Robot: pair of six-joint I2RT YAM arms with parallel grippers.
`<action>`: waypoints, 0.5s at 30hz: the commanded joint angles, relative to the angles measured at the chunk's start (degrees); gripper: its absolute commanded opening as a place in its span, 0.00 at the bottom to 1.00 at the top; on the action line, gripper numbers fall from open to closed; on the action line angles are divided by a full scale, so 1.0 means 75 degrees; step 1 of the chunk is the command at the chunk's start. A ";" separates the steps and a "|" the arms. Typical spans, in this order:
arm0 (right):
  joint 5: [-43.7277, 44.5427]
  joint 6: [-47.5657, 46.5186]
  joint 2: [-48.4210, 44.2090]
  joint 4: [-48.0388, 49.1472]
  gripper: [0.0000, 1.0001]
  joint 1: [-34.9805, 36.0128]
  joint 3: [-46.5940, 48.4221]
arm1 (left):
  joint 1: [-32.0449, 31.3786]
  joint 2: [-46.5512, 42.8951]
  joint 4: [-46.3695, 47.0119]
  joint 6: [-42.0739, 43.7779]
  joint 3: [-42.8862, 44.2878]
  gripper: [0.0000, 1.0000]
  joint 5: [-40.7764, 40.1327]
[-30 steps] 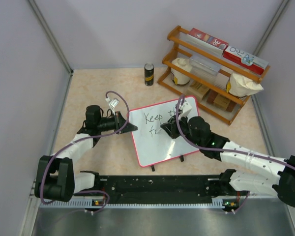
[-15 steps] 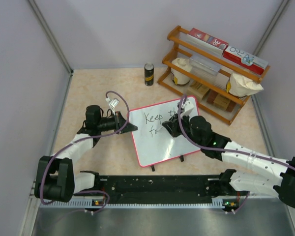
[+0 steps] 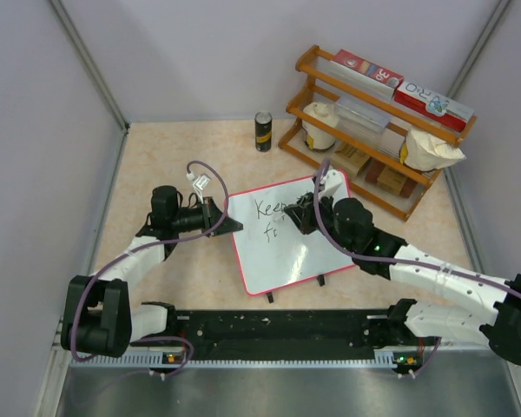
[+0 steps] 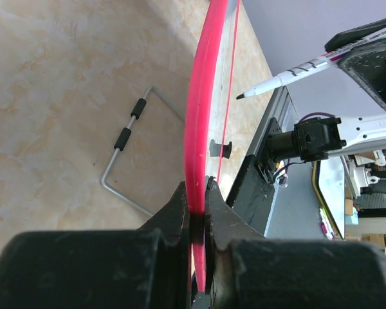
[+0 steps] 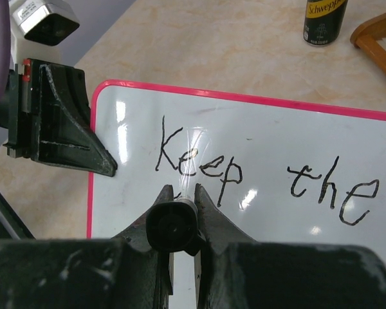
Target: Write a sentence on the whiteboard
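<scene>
The whiteboard (image 3: 286,261) lies tilted on the table, white with a red-pink rim. My left gripper (image 3: 230,224) is shut on its left rim, which the left wrist view (image 4: 202,96) shows edge-on between the fingers. My right gripper (image 3: 300,221) is over the board's middle, shut on a white marker (image 4: 289,74) with a black cap end (image 5: 174,226). The marker tip points at the board, very close to it. The sentence (image 5: 199,164) reads "Keep the" on the first line. A short second line (image 3: 272,233) starts below it, partly hidden by the gripper.
A black can (image 3: 262,131) stands at the back. A wooden rack (image 3: 373,130) with boxes and bags stands at the back right. A wire stand (image 4: 125,138) sits under the board. Two black clips (image 3: 269,297) are on the board's near edge.
My right gripper with the marker has shifted a little toward the far side of the board and now covers "the" from above. The left gripper and the board have not moved.
</scene>
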 commanded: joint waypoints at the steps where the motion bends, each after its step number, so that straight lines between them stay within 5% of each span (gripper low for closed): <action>1: 0.0079 -0.0058 0.0161 0.0196 0.00 -0.0003 0.0210 | 0.0020 -0.0046 -0.0365 0.0878 -0.0100 0.00 -0.0806; 15: 0.0220 0.0035 0.0232 0.0055 0.00 -0.0015 -0.0037 | 0.0020 -0.0069 -0.0389 0.0878 -0.0100 0.00 -0.0806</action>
